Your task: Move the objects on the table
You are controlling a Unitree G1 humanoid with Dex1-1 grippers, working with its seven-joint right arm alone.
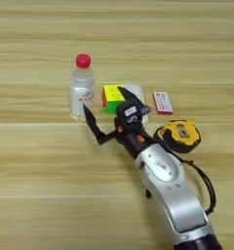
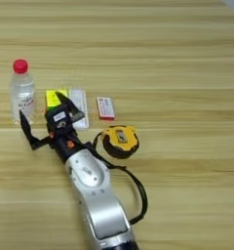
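Bottle [image 1: 82, 88] & cube [image 1: 111, 96] crowd ahead; table [image 1: 41, 195] left free.

A: so what's behind everything here?
B: just the table [image 1: 36, 195], light wood, long horizontal planks, grain showing. It fills both views. Pale grey sliver at the right eye view's top right corner, can't tell what.

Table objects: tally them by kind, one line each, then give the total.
Water bottle: 1
Puzzle cube: 1
White bar: 1
Red-white box: 1
Tape measure: 1
Total: 5
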